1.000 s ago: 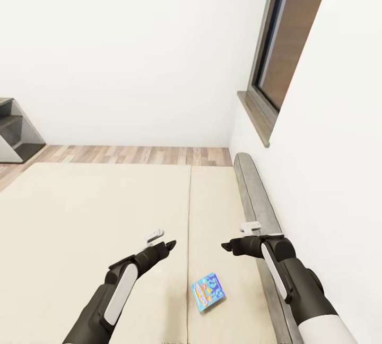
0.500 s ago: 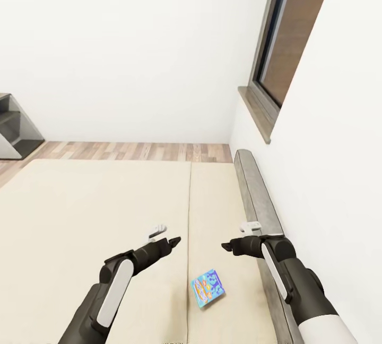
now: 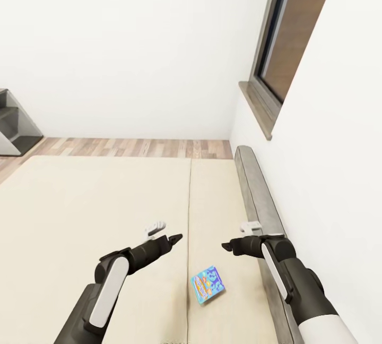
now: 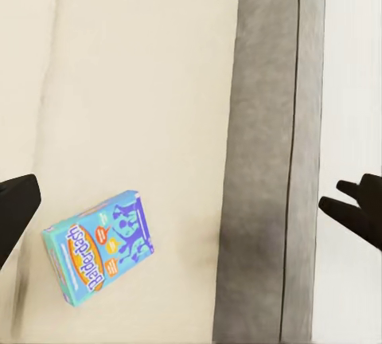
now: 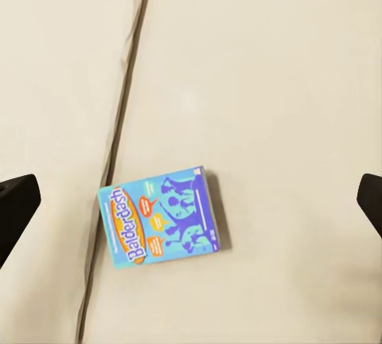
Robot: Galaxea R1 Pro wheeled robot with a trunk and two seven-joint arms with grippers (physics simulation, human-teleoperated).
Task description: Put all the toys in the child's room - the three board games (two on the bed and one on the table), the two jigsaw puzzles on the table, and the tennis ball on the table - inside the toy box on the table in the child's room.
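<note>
— Where's the game?
— The small blue board game (image 3: 208,290) lies flat on the beige mattress of the bed (image 3: 79,200), just right of the seam (image 3: 189,211) between the two mattress halves and near the grey headboard (image 3: 257,195).

— And the grippers?
— Both hang over the mattress, apart from the box. The left gripper (image 3: 175,238) and the right gripper (image 3: 227,247) point toward each other, with the box lying nearer the robot than either. In each wrist view the dark fingertips sit wide apart at the picture's edges, so both are spread and empty.

— Beyond the bed?
— Wood-plank floor (image 3: 132,147), white wall, a dark-framed window (image 3: 286,31), and a grey shelf (image 3: 13,126) at far left.
</note>
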